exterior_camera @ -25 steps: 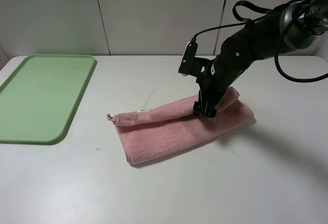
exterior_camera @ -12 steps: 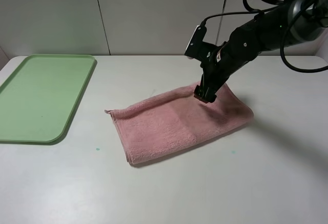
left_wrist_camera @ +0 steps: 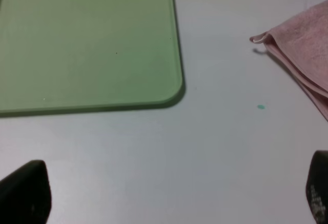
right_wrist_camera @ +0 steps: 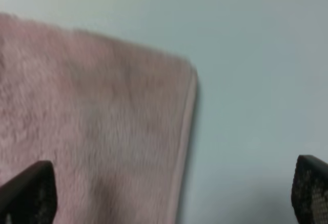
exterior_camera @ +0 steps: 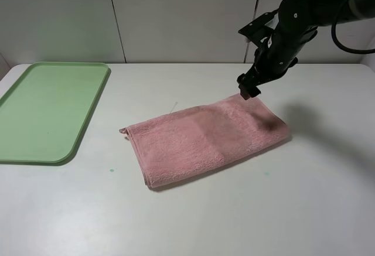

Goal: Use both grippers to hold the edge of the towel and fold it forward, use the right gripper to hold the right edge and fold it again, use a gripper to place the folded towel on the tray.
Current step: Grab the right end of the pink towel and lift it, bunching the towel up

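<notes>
Well, I had the right gripper (exterior_camera: 248, 89) above the towel's (exterior_camera: 199, 142) far right corner — fingers spread, left gripper's (left_wrist_camera: 171, 190) too.

Pink towel (exterior_camera: 205, 142): fluffy terry cloth, matt, rough pile, with a flatter stitched hem (right_wrist_camera: 185, 147) at the edge. Light-green tray (exterior_camera: 47, 109): smooth plastic, slight sheen, low rounded rim. Whitish table (exterior_camera: 193, 221): smooth, matt, a few tiny green specks. Black right gripper (exterior_camera: 249, 89): matt, hard casing, fingertips (right_wrist_camera: 310, 193) finely dotted. Pale grey wall panels (exterior_camera: 181, 16): plain, matt.
</notes>
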